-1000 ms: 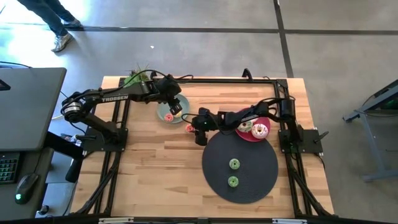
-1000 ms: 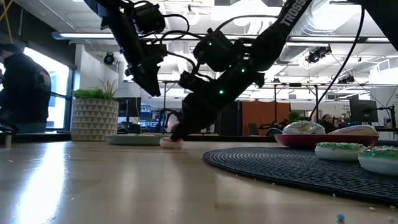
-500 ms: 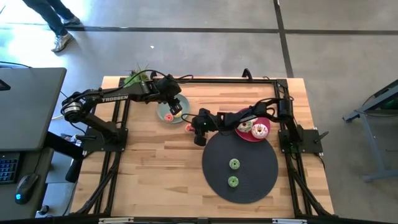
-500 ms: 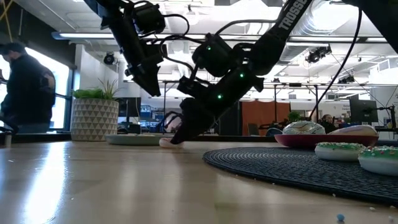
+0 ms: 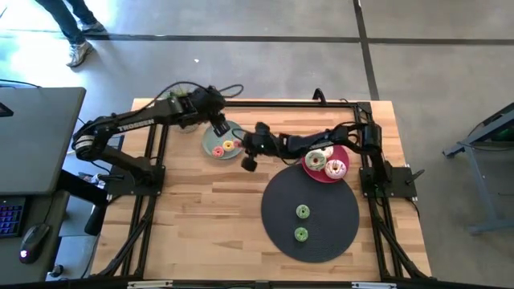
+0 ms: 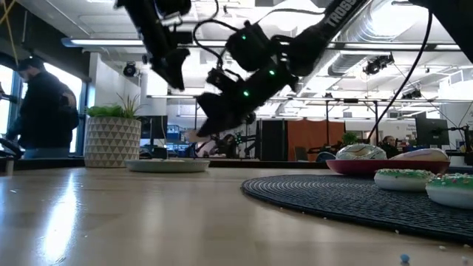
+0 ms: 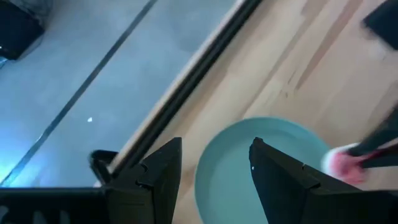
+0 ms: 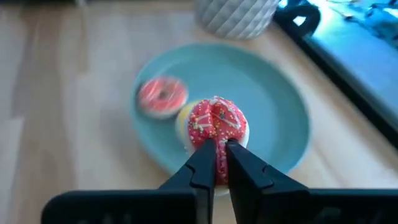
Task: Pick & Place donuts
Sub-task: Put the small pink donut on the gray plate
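The bench point(image 5: 201, 225) is pale butcher-block wood with a black frame along its edges. Around it lies a grey concrete floor point(image 5: 241, 48) crossed by dark seams. At the far left of the high view stands a dark desk point(image 5: 36, 136) with a mouse point(image 5: 30, 241) below it. In the upper left of that view a person's legs point(image 5: 68, 24) show. In the low view a person point(image 6: 41, 111) stands at the left by a bright window point(image 6: 77, 111), beside a patterned white planter point(image 6: 112, 140). Ceiling lights point(image 6: 133, 43) and an orange wall point(image 6: 314, 140) show behind.

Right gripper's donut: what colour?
Red with light sprinkles, clearest in the right wrist view.
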Controlling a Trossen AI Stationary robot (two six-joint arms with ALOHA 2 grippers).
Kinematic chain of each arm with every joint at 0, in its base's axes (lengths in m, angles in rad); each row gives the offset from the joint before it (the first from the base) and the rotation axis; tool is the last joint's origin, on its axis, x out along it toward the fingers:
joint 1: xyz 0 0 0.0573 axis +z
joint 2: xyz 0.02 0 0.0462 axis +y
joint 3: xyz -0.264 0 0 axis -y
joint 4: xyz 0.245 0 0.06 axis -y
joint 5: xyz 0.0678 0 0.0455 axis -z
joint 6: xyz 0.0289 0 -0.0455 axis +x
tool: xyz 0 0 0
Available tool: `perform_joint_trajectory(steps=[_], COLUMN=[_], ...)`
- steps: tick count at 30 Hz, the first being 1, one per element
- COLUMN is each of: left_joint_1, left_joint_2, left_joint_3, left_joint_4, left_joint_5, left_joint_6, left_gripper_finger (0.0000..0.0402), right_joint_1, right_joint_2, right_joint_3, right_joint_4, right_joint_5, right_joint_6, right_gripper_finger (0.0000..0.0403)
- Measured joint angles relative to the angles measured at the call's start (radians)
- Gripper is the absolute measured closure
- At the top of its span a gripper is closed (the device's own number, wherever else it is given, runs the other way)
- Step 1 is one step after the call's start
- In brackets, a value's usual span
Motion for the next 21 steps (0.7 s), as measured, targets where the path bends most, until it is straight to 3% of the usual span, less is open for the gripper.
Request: perform_joint_trajectory(steps=[9, 21], left_joint_1=[0.000, -0.001], left_joint_2=[-0.006, -0.007], left_joint_3=[0.119, 0.119], left_joint_4=[-0.038, -0.112], left_joint_5=[0.033, 0.032], left_joint_6=[-0.002, -0.011], left_gripper_finger=[0.0222, 0.0222], right_joint_1=[-0.075, -0.070], right_joint_2=[0.074, 0.166], right_joint_3=[0.187, 0.213], right_joint_4=[-0.163, -0.192], right_joint_5=[0.004, 0.024], right_joint_6=[0.048, 0.048], right_gripper_finger=[0.0384, 0.0371])
